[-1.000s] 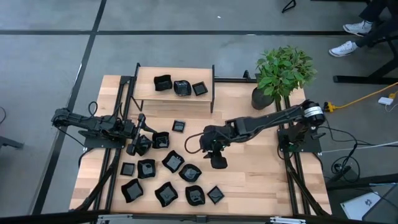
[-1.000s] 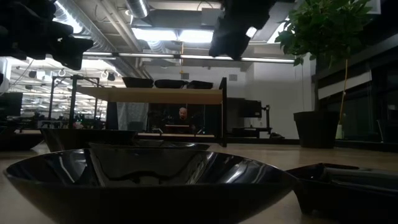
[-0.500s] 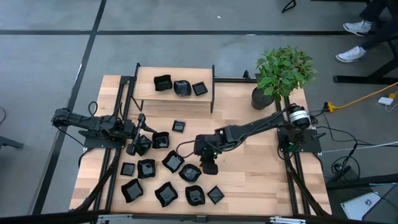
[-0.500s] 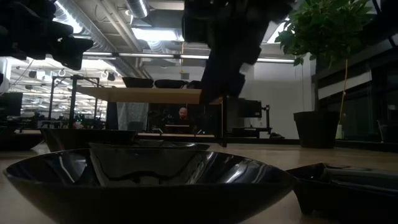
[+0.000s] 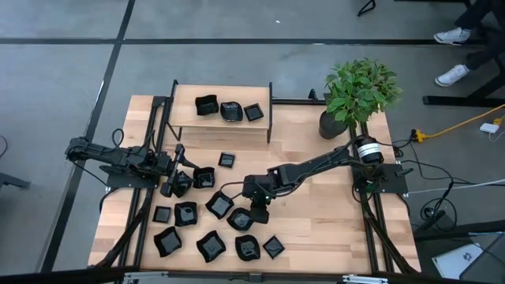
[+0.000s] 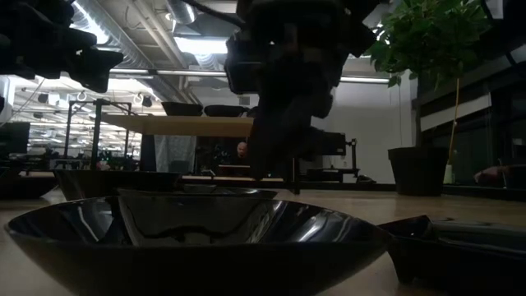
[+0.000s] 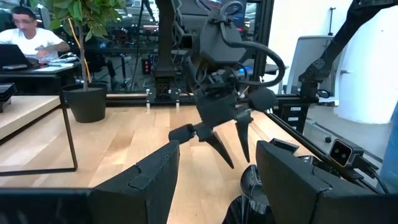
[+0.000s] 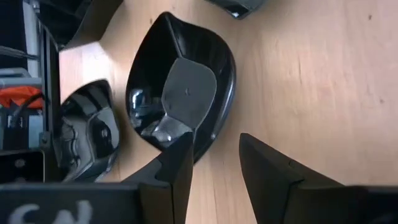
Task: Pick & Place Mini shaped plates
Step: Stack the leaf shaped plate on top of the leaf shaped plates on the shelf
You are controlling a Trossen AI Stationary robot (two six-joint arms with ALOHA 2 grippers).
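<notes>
Jaws of the right gripper [image 5: 259,214] are held apart and empty above a plate [image 8: 180,102], the left gripper [image 5: 175,185] waiting open, while three plates [image 5: 229,109] are shelved and about a dozen [image 5: 209,225] are left on the surface [image 5: 323,229].

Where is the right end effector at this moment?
In the high view the right end effector is near the table's middle, over the plate cluster, fingers open just above one black plate; the potted plant stands well behind it.

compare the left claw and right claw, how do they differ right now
The left claw sits at the table's left edge, level and half open; the right claw reaches mid-table, pointing down over a plate with a narrower gap between its fingers. The left waits; the right is at work. Both are dark, two-fingered and empty.
</notes>
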